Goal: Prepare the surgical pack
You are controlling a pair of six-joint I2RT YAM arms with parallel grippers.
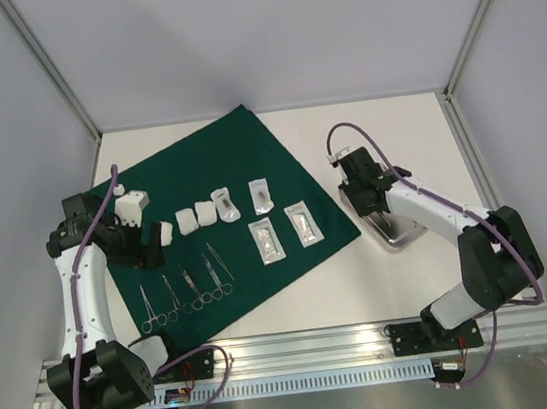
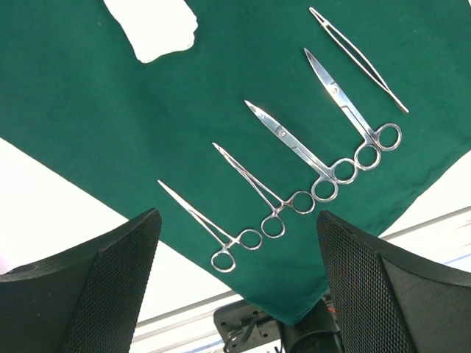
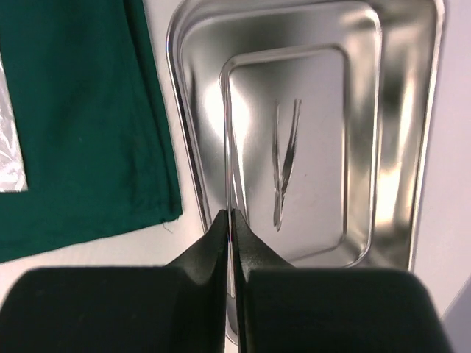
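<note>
The dark green cloth [image 1: 226,150] lies spread flat, left of centre. On it are white gauze pieces [image 1: 196,218], four clear pouches [image 1: 267,239] and a row of steel instruments [image 1: 184,292]. My left gripper [image 1: 152,220] hangs open above the cloth. Its wrist view shows scissors [image 2: 294,143], clamps [image 2: 243,191], tweezers [image 2: 360,62] and one gauze piece [image 2: 158,29] beyond the wide-apart fingers [image 2: 125,265]. The steel tray [image 1: 414,236] sits right of the cloth. My right gripper [image 3: 230,215] is shut just over the tray's [image 3: 434,110] near left part, with a thin steel instrument between its fingers. A pair of tweezers [image 3: 283,162] lies inside.
The cloth's right corner [image 3: 73,110] ends just left of the tray. Bare white table [image 1: 365,132] lies behind and in front of the tray. Grey walls with metal posts [image 1: 473,37] close in the sides and back. An aluminium rail [image 1: 323,349] runs along the near edge.
</note>
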